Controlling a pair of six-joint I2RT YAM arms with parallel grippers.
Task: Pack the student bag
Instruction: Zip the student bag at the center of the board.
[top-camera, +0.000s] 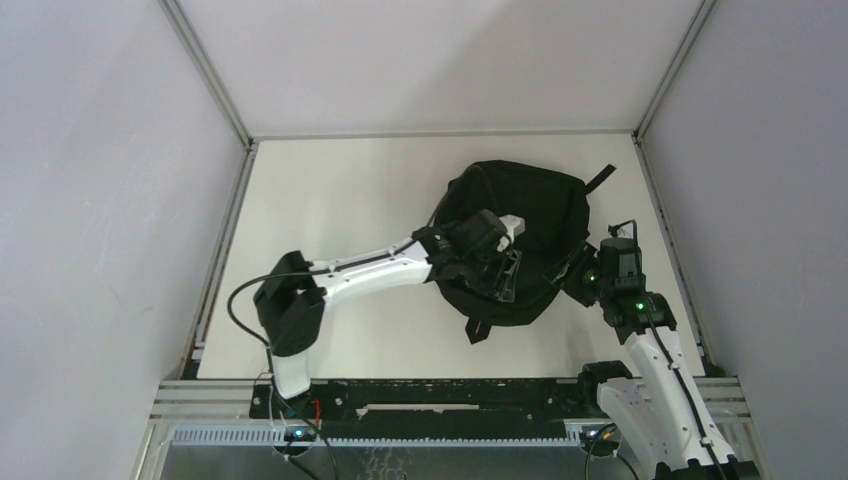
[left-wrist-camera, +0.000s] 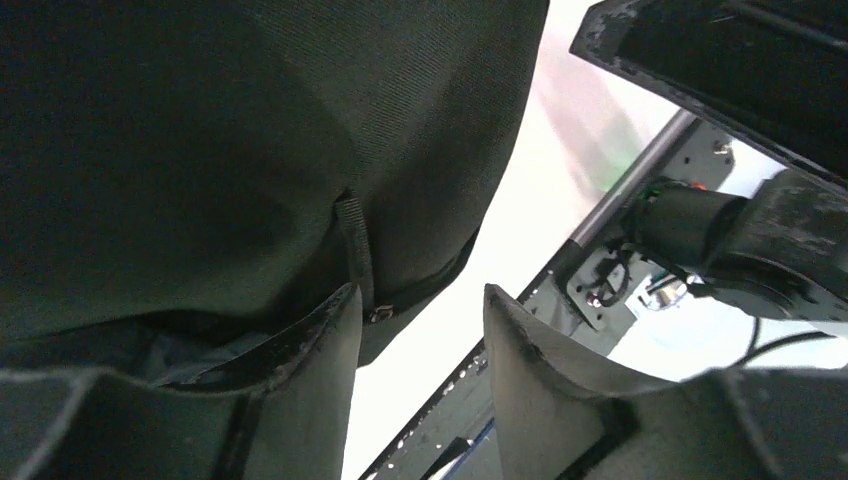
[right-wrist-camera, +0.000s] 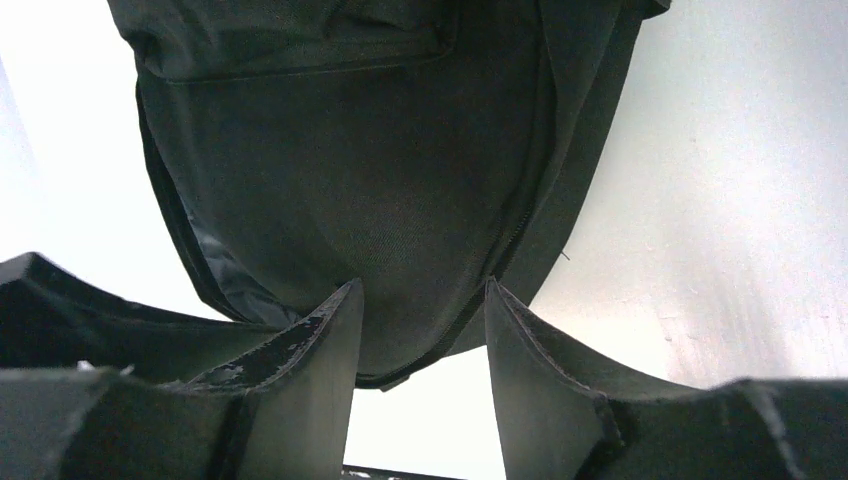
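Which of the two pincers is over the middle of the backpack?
The left pincer: it hangs over the middle of the black backpack, while the right pincer sits at the bag's right edge.

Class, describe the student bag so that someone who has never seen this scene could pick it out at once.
Start at the white table, walled by grey panels. On its right half lies the student bag. It is the only soft thing there: black, rounded fabric with straps, unlike the rigid left arm and right arm reaching to it.
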